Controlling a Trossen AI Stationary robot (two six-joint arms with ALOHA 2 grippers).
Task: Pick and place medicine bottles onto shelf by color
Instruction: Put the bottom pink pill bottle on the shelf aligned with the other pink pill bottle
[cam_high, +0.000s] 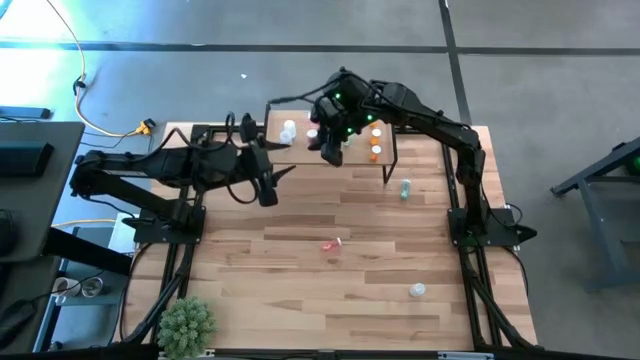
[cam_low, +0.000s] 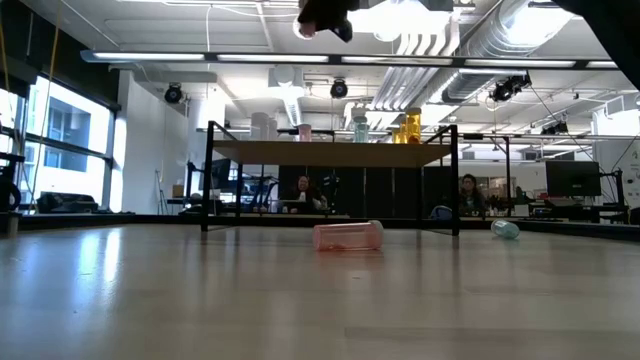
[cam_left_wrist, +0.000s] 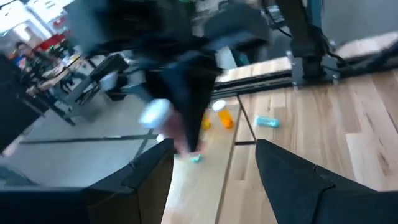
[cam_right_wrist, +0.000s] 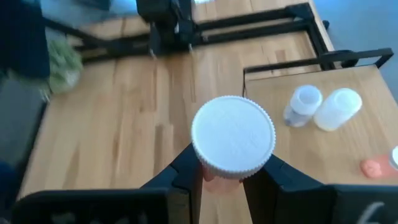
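Note:
The shelf stands at the table's far side, with white, orange and other bottles standing on it. My right gripper hangs over the shelf's left half, shut on a pink bottle with a white cap. It shows high above the shelf in the low view. My left gripper is open and empty, in front of the shelf's left end. A pink bottle lies on its side at mid-table, and a green one lies by the shelf's right legs. My right gripper pinches the pink bottle's body just under the white cap between its two fingers. The fingers point down from above and the cap faces up toward the wrist. The bottle is lifted clear above the shelf.
A white bottle lies near the table's near right side. A green spiky plant stands at the near left corner. Two white bottles stand close together on the shelf beside my right gripper. People sit in the room beyond.

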